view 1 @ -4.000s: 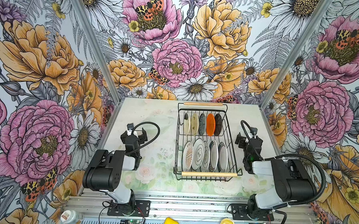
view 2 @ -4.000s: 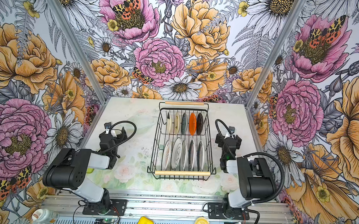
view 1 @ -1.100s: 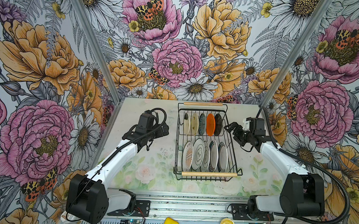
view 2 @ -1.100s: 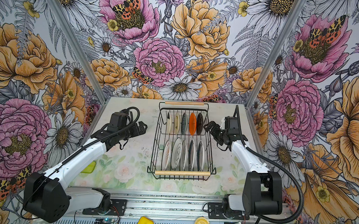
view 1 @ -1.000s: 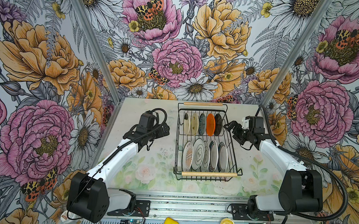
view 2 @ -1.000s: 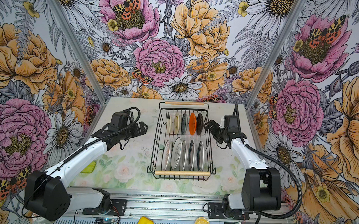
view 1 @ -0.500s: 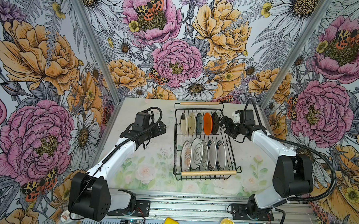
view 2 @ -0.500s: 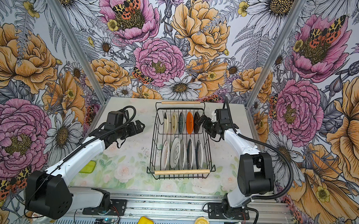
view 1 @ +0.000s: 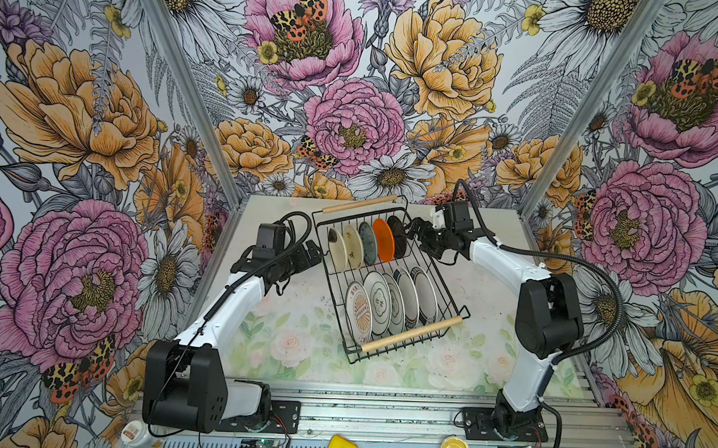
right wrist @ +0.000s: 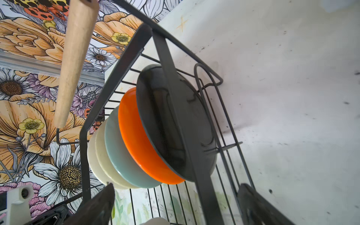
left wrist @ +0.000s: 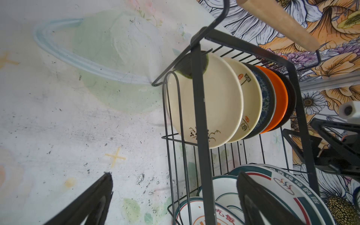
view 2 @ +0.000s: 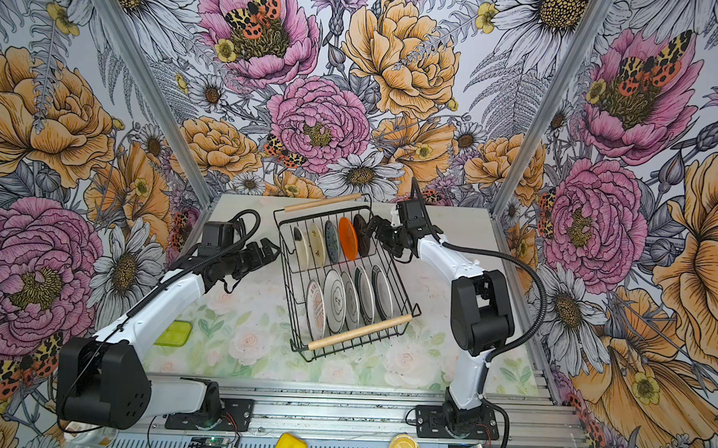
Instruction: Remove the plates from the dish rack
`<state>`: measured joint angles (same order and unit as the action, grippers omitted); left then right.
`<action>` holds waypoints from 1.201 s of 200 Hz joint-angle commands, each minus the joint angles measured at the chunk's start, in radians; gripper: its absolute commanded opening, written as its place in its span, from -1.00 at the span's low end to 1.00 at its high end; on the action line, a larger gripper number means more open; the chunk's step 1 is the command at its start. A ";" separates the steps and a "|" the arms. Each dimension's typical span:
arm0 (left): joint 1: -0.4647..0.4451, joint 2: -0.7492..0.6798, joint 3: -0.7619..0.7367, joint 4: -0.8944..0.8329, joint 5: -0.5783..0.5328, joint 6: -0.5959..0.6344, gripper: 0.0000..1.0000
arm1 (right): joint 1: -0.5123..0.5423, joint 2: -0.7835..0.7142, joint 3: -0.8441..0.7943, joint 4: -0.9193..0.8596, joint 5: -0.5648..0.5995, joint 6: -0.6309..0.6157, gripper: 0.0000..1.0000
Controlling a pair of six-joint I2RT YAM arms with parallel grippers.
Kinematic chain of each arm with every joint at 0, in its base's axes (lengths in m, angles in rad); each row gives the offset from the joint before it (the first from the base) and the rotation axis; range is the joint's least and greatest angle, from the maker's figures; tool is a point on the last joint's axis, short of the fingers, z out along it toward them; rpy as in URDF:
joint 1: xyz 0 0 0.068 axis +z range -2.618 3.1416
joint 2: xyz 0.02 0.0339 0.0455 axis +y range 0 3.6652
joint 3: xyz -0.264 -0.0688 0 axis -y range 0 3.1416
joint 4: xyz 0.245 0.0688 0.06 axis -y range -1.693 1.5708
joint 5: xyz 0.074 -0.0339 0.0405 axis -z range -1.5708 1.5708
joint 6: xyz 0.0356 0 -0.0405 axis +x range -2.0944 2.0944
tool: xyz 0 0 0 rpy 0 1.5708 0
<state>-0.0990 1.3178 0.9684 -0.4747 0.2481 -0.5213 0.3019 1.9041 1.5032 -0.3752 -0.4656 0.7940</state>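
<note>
Ten plates stand on edge in the dish rack [view 1: 430, 263], in two rows that each run across its short width. I count five smaller ones in the far row: two cream plates [view 1: 337, 249], a blue-grey plate [view 1: 367, 243], an orange plate [view 1: 383, 240] and a black plate [view 1: 398, 237] nearest the right wall. Five larger white plates [view 1: 376, 302] with dark rim bands fill the near row. Their faces look toward the rack's left wall and slightly toward the near edge of the tabletop [view 1: 294, 338].

I see the rack around the middle of the tabletop, skewed. Its long axis runs from the far edge toward the near edge, with the near end swung toward the right edge. One wooden handle [view 1: 360, 204] caps the far short end and another [view 1: 411, 334] caps the near one.

My left gripper [view 1: 311, 253] hangs at the rack's left wall beside the cream plates, spread wide. In the left wrist view the top rim wire runs between its fingers [left wrist: 87, 202]. My right gripper [view 1: 415, 233] is at the right wall beside the black plate, also spread wide. There the rim wire likewise passes between the fingers [right wrist: 97, 206]. I cannot tell whether either touches the wire.
</note>
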 commanded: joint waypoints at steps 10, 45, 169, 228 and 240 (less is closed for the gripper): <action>0.053 -0.012 -0.023 0.002 0.072 0.015 0.97 | 0.064 0.111 0.152 0.013 -0.079 0.046 0.99; 0.096 -0.028 -0.037 0.003 0.102 0.018 0.98 | 0.107 0.210 0.278 0.014 -0.114 0.073 0.99; 0.168 -0.158 -0.070 -0.106 0.089 0.006 0.98 | 0.040 0.091 0.262 -0.026 0.220 -0.096 0.99; 0.166 -0.280 -0.085 -0.180 0.056 -0.020 0.97 | -0.001 -0.207 0.031 -0.043 0.401 -0.182 0.99; 0.160 -0.302 -0.086 -0.190 0.055 -0.029 0.98 | -0.002 -0.291 -0.048 -0.046 0.412 -0.173 0.99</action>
<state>0.0574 1.0599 0.8986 -0.6250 0.3271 -0.5289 0.2970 1.7657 1.5723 -0.4095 -0.1371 0.6476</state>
